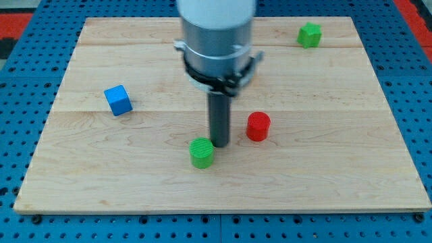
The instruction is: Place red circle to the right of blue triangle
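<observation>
The red circle block [258, 126] sits on the wooden board [324, 175] a little right of centre. My tip [220, 144] is just left of the red circle, with a small gap between them, and right beside the upper right edge of a green circle block [201, 152]. A blue block [118, 100], cube-like in shape, lies at the view's left. No blue triangle can be made out; the arm's body hides part of the board's top centre.
A green block [309, 35] sits near the board's top right corner. The board lies on a blue perforated table [20, 74]. The arm's wide grey housing [216, 34] hangs over the board's top centre.
</observation>
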